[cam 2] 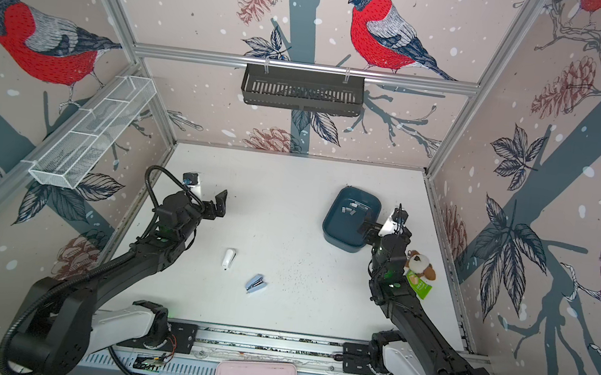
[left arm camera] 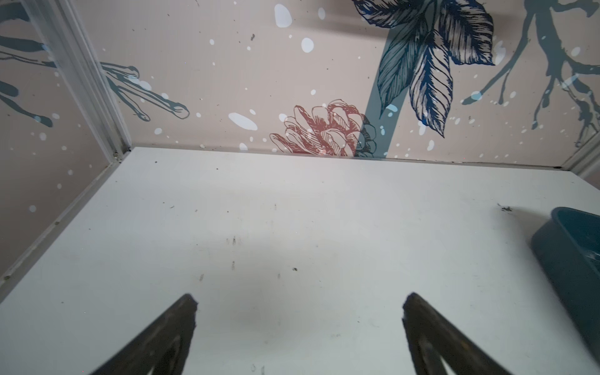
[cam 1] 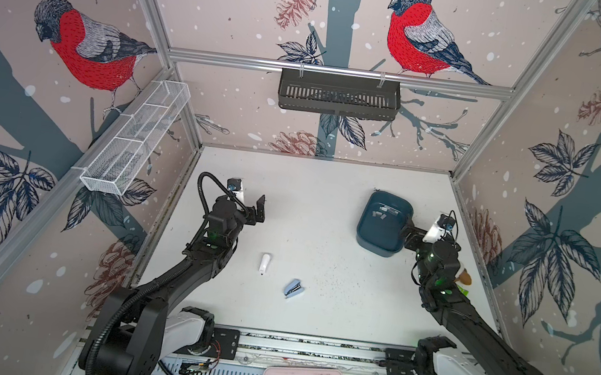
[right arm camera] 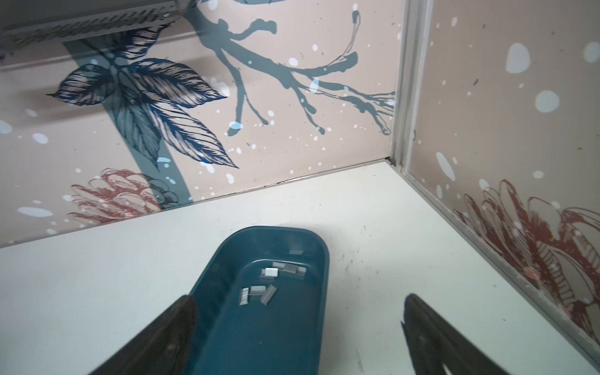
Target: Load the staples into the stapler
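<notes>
On the left wall hangs a white mesh basket (cam 1: 136, 135), well apart from everything on the table (cam 1: 309, 197). The left claw (cam 1: 260, 208) hangs above the left part of the table with its jaws wide and nothing between them; in the left wrist view this claw (left arm camera: 299, 300) has only bare white table under it. Nearer to the front edge, a small white tool (cam 1: 265, 263) lies on the table, and I cannot tell what exactly it is. Just to the right of it, a little closer to the front, lies the stapler (cam 1: 293, 288), light blue, set at an angle, and no claw touches it. Further right and toward the back stands a dark blue tray (cam 1: 370, 245). The staples (cam 1: 382, 212) lie inside it as several short silvery strips near its far end, and the right wrist view shows the staples (right arm camera: 259, 290) spread loosely on the tray (right arm camera: 324, 259) floor, some touching each other. The right claw (cam 1: 408, 234) is at the right side of the tray, also wide and holding nothing. In the right wrist view one finger of this claw (right arm camera: 297, 300) is over the left wall of the tray and the other is over the table beside it. In a top view, a plush toy (cam 2: 420, 265) lies near the right wall, beside the right arm.
</notes>
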`<state>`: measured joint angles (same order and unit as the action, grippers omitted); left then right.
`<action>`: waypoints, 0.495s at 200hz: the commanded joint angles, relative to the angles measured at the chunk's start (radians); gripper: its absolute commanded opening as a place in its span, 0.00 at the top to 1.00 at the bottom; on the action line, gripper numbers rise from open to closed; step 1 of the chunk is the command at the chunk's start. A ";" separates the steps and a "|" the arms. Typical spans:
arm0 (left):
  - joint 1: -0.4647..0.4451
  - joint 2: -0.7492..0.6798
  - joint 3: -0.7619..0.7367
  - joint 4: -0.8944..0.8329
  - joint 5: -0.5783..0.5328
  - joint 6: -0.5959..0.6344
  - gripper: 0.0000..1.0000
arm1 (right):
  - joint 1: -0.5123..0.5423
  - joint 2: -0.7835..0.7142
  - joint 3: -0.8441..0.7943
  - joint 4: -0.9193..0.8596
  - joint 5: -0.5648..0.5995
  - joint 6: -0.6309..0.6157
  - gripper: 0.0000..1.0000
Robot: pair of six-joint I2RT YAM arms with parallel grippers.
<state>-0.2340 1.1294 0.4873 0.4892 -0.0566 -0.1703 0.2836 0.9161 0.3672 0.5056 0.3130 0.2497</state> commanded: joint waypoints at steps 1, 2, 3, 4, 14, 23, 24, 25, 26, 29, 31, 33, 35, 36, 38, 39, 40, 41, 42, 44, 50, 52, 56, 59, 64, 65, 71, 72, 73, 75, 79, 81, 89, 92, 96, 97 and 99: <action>-0.070 -0.047 0.025 -0.121 0.001 -0.062 0.02 | 0.052 -0.028 0.030 -0.131 0.026 0.069 0.00; -0.074 -0.050 0.026 -0.123 -0.001 -0.062 0.02 | 0.055 -0.028 0.031 -0.135 0.030 0.071 0.00; -0.078 -0.052 0.027 -0.127 -0.001 -0.061 0.02 | 0.060 -0.029 0.032 -0.139 0.033 0.074 0.00; -0.082 -0.055 0.027 -0.130 -0.001 -0.061 0.02 | 0.062 -0.029 0.033 -0.143 0.037 0.077 0.00; -0.119 -0.079 0.036 -0.161 -0.010 -0.069 0.02 | 0.095 -0.031 0.045 -0.181 0.046 0.096 0.00; -0.147 -0.096 0.045 -0.192 -0.012 -0.077 0.02 | 0.126 -0.029 0.059 -0.211 0.049 0.109 0.00; -0.151 -0.098 0.045 -0.196 -0.011 -0.078 0.02 | 0.128 -0.028 0.060 -0.216 0.050 0.111 0.00; -0.153 -0.100 0.046 -0.200 -0.011 -0.080 0.02 | 0.131 -0.028 0.061 -0.221 0.052 0.113 0.00; -0.156 -0.101 0.048 -0.203 -0.011 -0.082 0.02 | 0.136 -0.028 0.062 -0.225 0.053 0.115 0.00; -0.162 -0.107 0.051 -0.215 -0.011 -0.087 0.02 | 0.149 -0.028 0.066 -0.236 0.058 0.121 0.00; -0.169 -0.111 0.054 -0.222 -0.009 -0.092 0.02 | 0.156 -0.028 0.068 -0.243 0.060 0.125 0.00; -0.174 -0.115 0.055 -0.227 -0.007 -0.095 0.02 | 0.164 -0.028 0.069 -0.251 0.061 0.128 0.00; -0.179 -0.118 0.058 -0.236 -0.005 -0.097 0.02 | 0.171 -0.028 0.070 -0.254 0.063 0.132 0.00; -0.183 -0.121 0.057 -0.239 -0.003 -0.097 0.02 | 0.173 -0.028 0.070 -0.258 0.063 0.133 0.00; -0.187 -0.123 0.060 -0.246 0.001 -0.099 0.02 | 0.181 -0.029 0.070 -0.263 0.063 0.136 0.00; -0.190 -0.125 0.061 -0.250 0.002 -0.099 0.02 | 0.185 -0.029 0.070 -0.265 0.062 0.137 0.00; -0.192 -0.127 0.061 -0.253 0.003 -0.099 0.02 | 0.189 -0.030 0.071 -0.268 0.061 0.139 0.00; -0.194 -0.130 0.062 -0.257 0.004 -0.100 0.02 | 0.193 -0.030 0.070 -0.270 0.060 0.141 0.00; -0.197 -0.131 0.062 -0.260 0.004 -0.100 0.02 | 0.197 -0.031 0.070 -0.272 0.060 0.142 0.00; -0.203 -0.135 0.063 -0.269 0.004 -0.101 0.02 | 0.205 -0.032 0.070 -0.277 0.058 0.143 0.00; -0.221 -0.146 0.067 -0.290 -0.001 -0.107 0.02 | 0.227 -0.039 0.069 -0.287 0.058 0.150 0.00; -0.226 -0.150 0.068 -0.297 -0.001 -0.108 0.02 | 0.235 -0.040 0.067 -0.291 0.058 0.152 0.00; -0.237 -0.158 0.069 -0.310 0.001 -0.110 0.02 | 0.250 -0.045 0.067 -0.299 0.059 0.157 0.00; -0.245 -0.164 0.071 -0.317 0.006 -0.110 0.02 | 0.264 -0.050 0.066 -0.307 0.060 0.160 0.00; -0.256 -0.174 0.070 -0.333 0.013 -0.113 0.02 | 0.283 -0.057 0.065 -0.319 0.057 0.166 0.00; -0.259 -0.176 0.070 -0.337 0.014 -0.114 0.02 | 0.287 -0.059 0.065 -0.322 0.056 0.166 0.00; -0.274 -0.188 0.071 -0.358 0.014 -0.116 0.02 | 0.307 -0.070 0.063 -0.338 0.054 0.168 0.00; -0.277 -0.189 0.069 -0.361 0.014 -0.117 0.02 | 0.310 -0.073 0.063 -0.341 0.054 0.168 0.00; -0.279 -0.191 0.069 -0.365 0.014 -0.116 0.02 | 0.314 -0.075 0.062 -0.343 0.054 0.168 0.00; -0.284 -0.195 0.068 -0.369 0.016 -0.115 0.02 | 0.321 -0.080 0.060 -0.348 0.054 0.170 0.00; -0.294 -0.201 0.067 -0.383 0.021 -0.113 0.02 | 0.331 -0.089 0.058 -0.357 0.053 0.172 0.00; -0.300 -0.205 0.067 -0.389 0.024 -0.112 0.02 | 0.338 -0.094 0.057 -0.364 0.051 0.173 0.00; -0.318 -0.218 0.063 -0.415 0.029 -0.114 0.02 | 0.354 -0.116 0.054 -0.391 0.042 0.183 0.00; -0.322 -0.223 0.061 -0.423 0.029 -0.116 0.02 | 0.359 -0.126 0.052 -0.400 0.036 0.186 0.00; -0.332 -0.230 0.056 -0.431 0.032 -0.121 0.02 | 0.367 -0.140 0.047 -0.410 0.026 0.192 0.00; -0.335 -0.231 0.054 -0.433 0.034 -0.122 0.02 | 0.367 -0.141 0.045 -0.412 0.024 0.193 0.00; -0.339 -0.235 0.051 -0.436 0.036 -0.123 0.02 | 0.371 -0.149 0.044 -0.417 0.018 0.196 0.00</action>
<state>-0.5327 0.9268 0.5488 0.1547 -0.0498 -0.2665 0.6220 0.8196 0.4236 0.1768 0.3485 0.3977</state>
